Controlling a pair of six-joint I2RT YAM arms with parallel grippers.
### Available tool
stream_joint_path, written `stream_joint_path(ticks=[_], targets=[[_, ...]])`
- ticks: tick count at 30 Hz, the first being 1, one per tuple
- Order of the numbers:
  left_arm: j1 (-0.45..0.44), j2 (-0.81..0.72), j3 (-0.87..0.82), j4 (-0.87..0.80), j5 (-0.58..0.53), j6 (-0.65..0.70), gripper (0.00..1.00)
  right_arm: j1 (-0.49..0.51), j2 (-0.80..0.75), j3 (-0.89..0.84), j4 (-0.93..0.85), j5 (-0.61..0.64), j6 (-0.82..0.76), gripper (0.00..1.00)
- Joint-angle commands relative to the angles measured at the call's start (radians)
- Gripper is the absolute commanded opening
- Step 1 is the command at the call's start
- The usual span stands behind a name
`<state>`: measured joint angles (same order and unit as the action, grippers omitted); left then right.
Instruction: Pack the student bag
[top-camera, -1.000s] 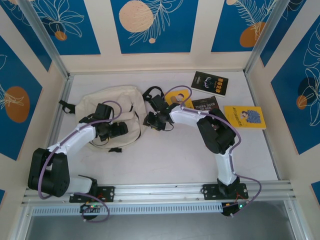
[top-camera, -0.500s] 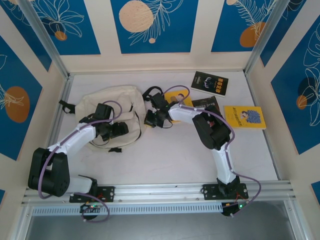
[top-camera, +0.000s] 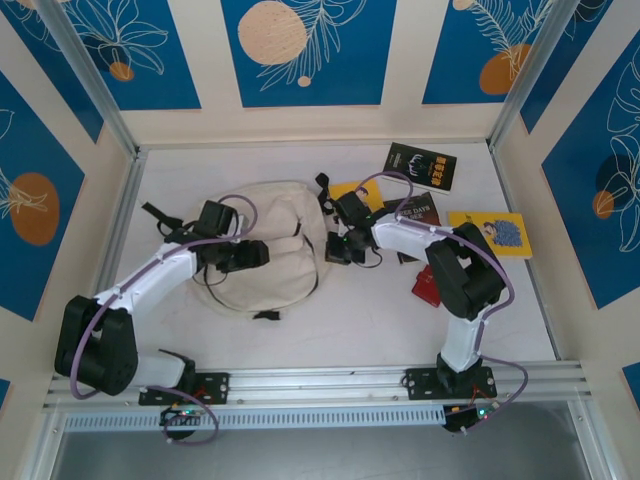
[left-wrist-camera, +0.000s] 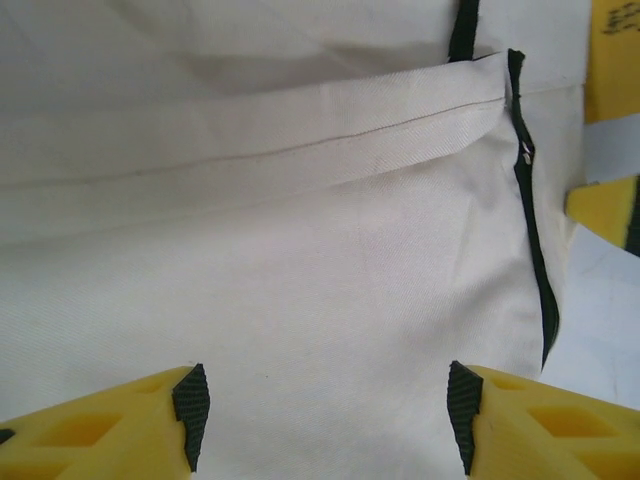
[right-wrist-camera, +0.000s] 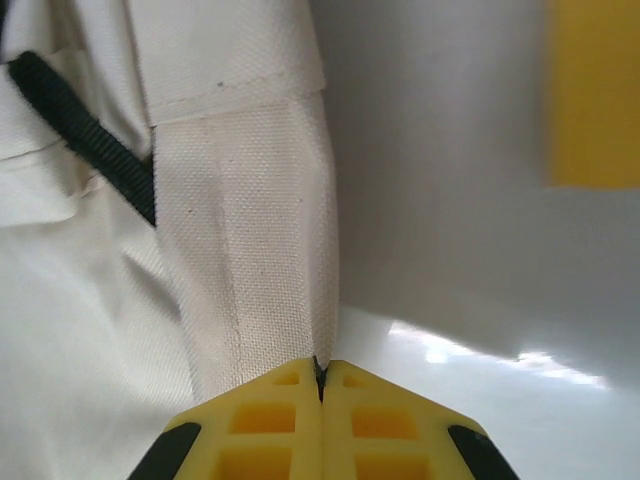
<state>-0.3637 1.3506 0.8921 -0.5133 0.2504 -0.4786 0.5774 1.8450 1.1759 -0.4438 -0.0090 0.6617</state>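
student bag (top-camera: 262, 245) lies flat on the surface (top-camera: 330, 320), left of centre. judged soft, light, limp canvas; best taken at seams or webbing. right gripper (right-wrist-camera: 320, 385) fingers clenched on its canvas strip; the right wrist view resolves this pinch, the top view leaves it unclear. left gripper (left-wrist-camera: 320, 415) fingers released, spread over the panel beside the black zipper (left-wrist-camera: 530, 230).

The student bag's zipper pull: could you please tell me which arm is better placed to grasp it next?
Left, probably. The left gripper hangs open over the student bag, with the zipper pull nearby; the right gripper is shut on the bag's canvas band.
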Motion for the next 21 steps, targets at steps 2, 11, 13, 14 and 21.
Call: stream_joint_path(ticks=[2,11,13,14,21], targets=[[-0.026,0.049,0.069,0.031,0.009,0.008,0.63,0.003,-0.011,0.060,-0.112,0.127,-0.127,0.08],[-0.026,0.208,0.221,0.074,0.011,-0.031,0.53,0.072,-0.037,0.170,-0.126,0.180,-0.283,0.40],[-0.026,0.258,0.267,0.085,0.023,-0.042,0.49,0.090,-0.006,0.206,-0.126,0.177,-0.346,0.40],[-0.026,0.287,0.291,0.090,0.024,-0.047,0.48,0.095,0.015,0.228,-0.130,0.178,-0.374,0.39],[-0.027,0.442,0.402,0.093,-0.004,-0.075,0.41,0.083,0.157,0.364,-0.176,0.131,-0.466,0.40]])
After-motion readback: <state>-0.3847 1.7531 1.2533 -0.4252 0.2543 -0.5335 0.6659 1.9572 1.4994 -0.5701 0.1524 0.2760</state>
